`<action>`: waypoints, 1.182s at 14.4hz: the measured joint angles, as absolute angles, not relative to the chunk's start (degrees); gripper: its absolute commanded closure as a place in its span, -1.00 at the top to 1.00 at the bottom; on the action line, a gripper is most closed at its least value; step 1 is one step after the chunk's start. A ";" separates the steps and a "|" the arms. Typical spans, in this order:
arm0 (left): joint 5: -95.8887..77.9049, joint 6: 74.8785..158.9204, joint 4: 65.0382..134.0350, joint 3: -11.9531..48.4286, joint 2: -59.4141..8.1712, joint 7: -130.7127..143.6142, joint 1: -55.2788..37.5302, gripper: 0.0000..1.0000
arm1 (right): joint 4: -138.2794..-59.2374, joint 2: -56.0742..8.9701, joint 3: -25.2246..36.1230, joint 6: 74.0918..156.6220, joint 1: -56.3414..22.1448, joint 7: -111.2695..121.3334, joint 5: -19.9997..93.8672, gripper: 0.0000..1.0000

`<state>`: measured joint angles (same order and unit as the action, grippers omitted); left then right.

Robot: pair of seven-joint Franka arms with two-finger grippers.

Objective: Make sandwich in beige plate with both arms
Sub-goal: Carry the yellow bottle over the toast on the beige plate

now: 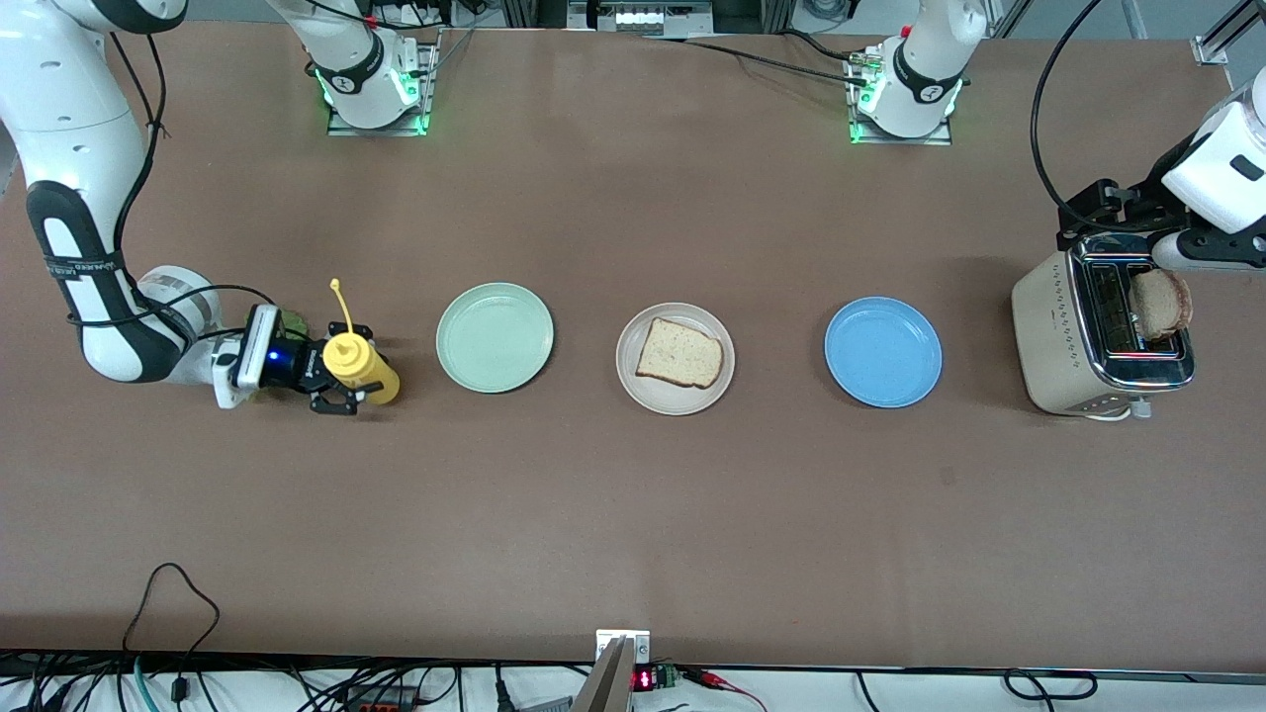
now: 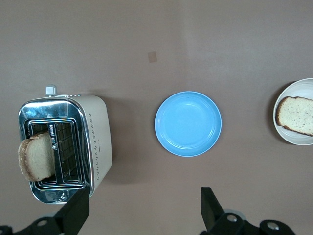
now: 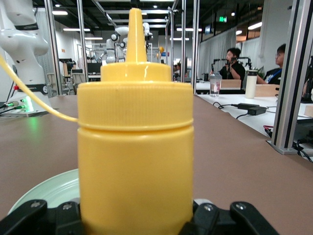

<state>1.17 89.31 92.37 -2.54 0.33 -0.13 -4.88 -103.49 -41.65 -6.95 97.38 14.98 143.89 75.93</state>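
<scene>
- Right pincer [image 1: 348, 381], low at the right arm's end of the surface [image 1: 633, 514], has its fingers on both sides of the yellow squeeze bottle [image 1: 361, 366], apparently gripping it for saucing.
- Left pincer [image 2: 142, 215] hangs wide open over the toaster [image 1: 1098, 341], probably to take the bread slice [image 1: 1162, 305] standing in its slot.
- Beige plate [image 1: 676, 396] sits between the mint-green plate [image 1: 495, 336] and blue plate [image 1: 883, 352], holding the first slice [image 1: 679, 354].

Finishes on the desk [image 1: 633, 514]
Matt brown desk; toaster [image 1: 1063, 336] top gleaming like chrome; yellow bottle [image 1: 361, 366] looking like smooth plastic; plates glossy
</scene>
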 measured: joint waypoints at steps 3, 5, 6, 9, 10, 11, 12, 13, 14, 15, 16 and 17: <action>1.17 89.29 92.37 -2.54 0.33 -0.17 -4.88 1.00 | -99.32 -39.77 -7.07 103.54 9.13 135.96 76.29 -0.53; 1.17 89.27 92.37 -2.54 0.33 -0.18 -4.88 1.00 | -95.96 -39.34 -7.11 108.37 5.06 131.96 76.30 -0.53; 1.17 89.21 92.37 -2.53 0.33 -0.18 -4.88 1.00 | -94.26 -39.32 -7.11 110.49 3.18 130.99 76.30 -0.53; 1.17 89.07 92.36 -2.52 0.33 -0.19 -4.89 1.00 | -90.76 -39.32 -7.02 116.13 -1.39 127.31 76.27 -0.53; 1.17 89.04 92.36 -2.51 0.33 -0.19 -4.89 1.00 | -90.05 -39.32 -6.96 118.09 -2.80 125.98 76.13 -0.53; 1.17 89.03 92.36 -2.50 0.33 -0.19 -4.89 1.00 | -89.45 -39.32 -6.92 120.37 -4.27 124.55 75.69 -0.52; 1.17 89.02 92.36 -2.50 0.33 -0.19 -4.89 1.00 | -88.99 -39.32 -6.90 122.92 -5.79 122.74 74.73 -0.52; 1.17 89.01 92.36 -2.50 0.33 -0.19 -4.89 1.00 | -88.58 -39.32 -6.90 125.56 -7.40 120.83 73.39 -0.52; 1.17 89.01 92.36 -2.50 0.33 -0.19 -4.89 1.00 | -88.25 -39.32 -6.89 128.31 -9.03 118.86 71.73 -0.52; 1.17 89.00 92.36 -2.50 0.33 -0.19 -4.89 1.00 | -88.02 -39.33 -6.88 131.17 -10.60 116.83 69.89 -0.52; 1.17 88.99 92.36 -2.50 0.33 -0.19 -4.89 1.00 | -87.91 -39.33 -6.87 133.89 -12.09 114.56 67.55 -0.52; 1.17 88.99 92.36 -2.50 0.33 -0.19 -4.89 1.00 | -87.84 -39.33 -6.87 136.57 -13.61 112.04 64.49 -0.52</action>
